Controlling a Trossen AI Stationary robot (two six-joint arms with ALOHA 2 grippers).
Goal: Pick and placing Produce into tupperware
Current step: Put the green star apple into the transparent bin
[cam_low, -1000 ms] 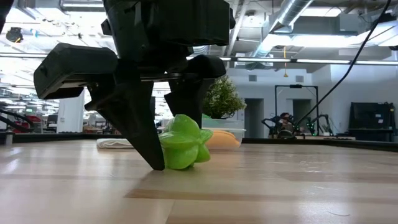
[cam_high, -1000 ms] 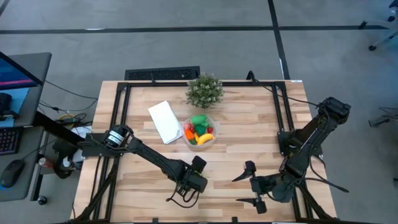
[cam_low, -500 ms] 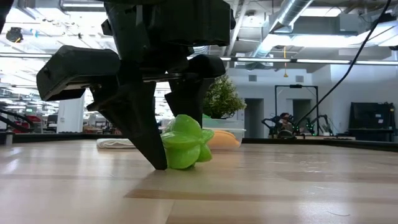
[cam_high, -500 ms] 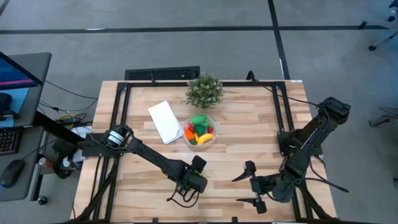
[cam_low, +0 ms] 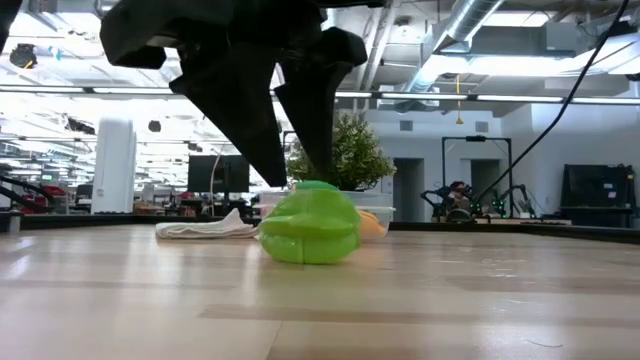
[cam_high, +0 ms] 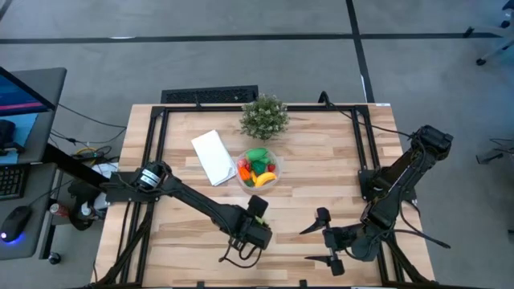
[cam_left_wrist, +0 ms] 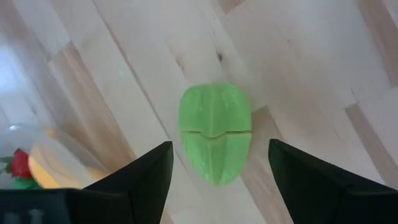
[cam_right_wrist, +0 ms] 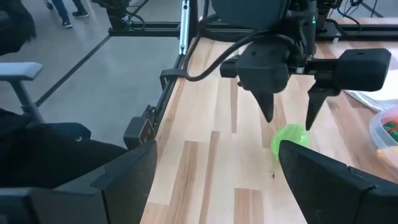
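Hovering just above a green toy piece [cam_left_wrist: 215, 134] at the table's near middle, the left gripper [cam_low: 290, 170] has its fingers spread wide, one on each side of the piece and clear of it. The piece sits on the bare wood [cam_high: 321, 177] alone, with nothing touching it. Farther back stands the tupperware [cam_high: 258, 169], already holding red, green, orange and yellow produce [cam_high: 259, 166]. A folded white cloth [cam_high: 214, 156] lies just to its left and a potted plant [cam_high: 264, 116] stands right behind it, both close enough to crowd that side. The right gripper [cam_high: 324, 241] waits near the front right edge, its fingers also wide apart and empty, well away from the green piece. Black frame rails [cam_high: 154, 144] border the table.
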